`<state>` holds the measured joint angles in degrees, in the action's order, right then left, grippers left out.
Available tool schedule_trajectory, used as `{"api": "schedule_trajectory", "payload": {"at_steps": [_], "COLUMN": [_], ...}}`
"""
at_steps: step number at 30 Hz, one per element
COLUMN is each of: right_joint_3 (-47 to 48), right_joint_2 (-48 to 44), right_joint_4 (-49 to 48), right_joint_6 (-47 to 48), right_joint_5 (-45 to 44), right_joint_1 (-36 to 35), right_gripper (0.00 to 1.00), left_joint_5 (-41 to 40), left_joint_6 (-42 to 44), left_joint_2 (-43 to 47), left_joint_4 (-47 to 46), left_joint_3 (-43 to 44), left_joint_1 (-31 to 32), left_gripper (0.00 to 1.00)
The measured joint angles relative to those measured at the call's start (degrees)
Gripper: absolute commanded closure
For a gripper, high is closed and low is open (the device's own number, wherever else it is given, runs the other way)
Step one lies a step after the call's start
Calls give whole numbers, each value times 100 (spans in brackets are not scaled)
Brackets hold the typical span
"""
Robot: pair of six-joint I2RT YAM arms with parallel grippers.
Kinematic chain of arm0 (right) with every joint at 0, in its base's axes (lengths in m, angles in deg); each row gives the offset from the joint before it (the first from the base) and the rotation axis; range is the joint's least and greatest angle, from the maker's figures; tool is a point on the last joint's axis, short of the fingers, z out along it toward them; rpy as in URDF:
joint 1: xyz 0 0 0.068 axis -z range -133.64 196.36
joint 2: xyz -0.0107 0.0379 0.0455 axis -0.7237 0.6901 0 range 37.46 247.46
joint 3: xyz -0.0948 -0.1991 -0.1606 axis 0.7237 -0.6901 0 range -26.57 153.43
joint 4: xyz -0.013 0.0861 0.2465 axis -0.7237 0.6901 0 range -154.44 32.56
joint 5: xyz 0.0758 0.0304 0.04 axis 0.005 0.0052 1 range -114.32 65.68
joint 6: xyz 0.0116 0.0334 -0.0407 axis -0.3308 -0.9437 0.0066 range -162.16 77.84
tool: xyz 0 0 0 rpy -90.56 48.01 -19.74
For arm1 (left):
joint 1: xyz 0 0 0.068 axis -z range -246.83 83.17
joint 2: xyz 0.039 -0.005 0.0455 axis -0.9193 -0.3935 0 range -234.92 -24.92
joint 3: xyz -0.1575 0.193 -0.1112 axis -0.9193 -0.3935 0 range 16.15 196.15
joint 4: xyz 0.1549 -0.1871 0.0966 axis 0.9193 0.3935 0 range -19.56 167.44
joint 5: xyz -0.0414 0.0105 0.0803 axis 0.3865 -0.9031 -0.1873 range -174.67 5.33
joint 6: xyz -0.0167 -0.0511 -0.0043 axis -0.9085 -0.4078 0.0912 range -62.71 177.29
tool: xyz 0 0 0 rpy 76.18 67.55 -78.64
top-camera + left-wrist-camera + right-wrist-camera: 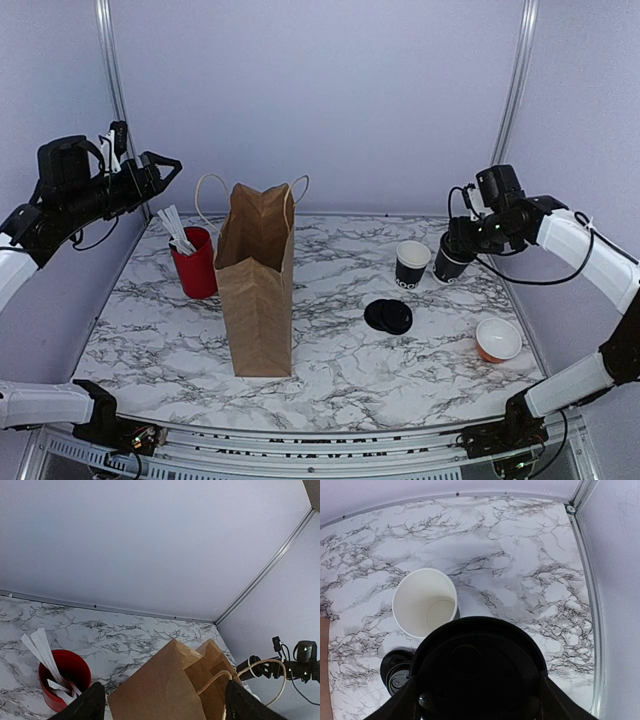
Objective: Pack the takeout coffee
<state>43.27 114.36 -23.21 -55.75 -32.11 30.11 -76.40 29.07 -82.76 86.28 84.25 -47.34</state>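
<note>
Item one, my right gripper [456, 252]: closed part-way around the takeout coffee [449, 268], a small black paper cup with a round black plastic lid. Its two fingers [406, 700] flank the cup on opposite sides, and the lid fills the lower middle of my right wrist view. The cup is at the right rear of the white-and-grey marble-patterned table [340, 370], tilted slightly in my grip; whether its base touches the surface I cannot tell. Item two, just left of it: an open black paper cup with a white interior [412, 263], upright, near the held cup but apart from it. Item three, on the near side of the open cup: a low stack of round black plastic lids [388, 316], lying flat. Item four, right front: a small orange bowl with a white inside [498, 340]. Item five, mid-table: a tall brown paper bag with cord handles [258, 280], upright, mouth open at the top. Item six, just left of the bag: a red cup of white sticks [194, 264]. Item seven, my left gripper [158, 172]: raised high over the table's left rear, fingers [85, 705] spread wide and holding nothing, its camera looking down on the red cup and the bag's top.
</note>
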Motion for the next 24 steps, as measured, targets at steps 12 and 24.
{"api": "schedule_trajectory", "payload": {"at_steps": [12,24], "right_joint_3": [1217,2660], "right_joint_2": [20,476], "right_joint_4": [258,442], "right_joint_6": [13,96], "right_joint_5": [-96,-63], "right_joint_1": [-525,-1034], "right_gripper": [34,34], "left_joint_5": [988,822], "left_joint_6": [90,396], "left_joint_2": [-479,-809], "left_joint_4": [87,413], "left_joint_3": [168,643], "left_joint_1": [533,1056], "left_gripper": [44,93]}}
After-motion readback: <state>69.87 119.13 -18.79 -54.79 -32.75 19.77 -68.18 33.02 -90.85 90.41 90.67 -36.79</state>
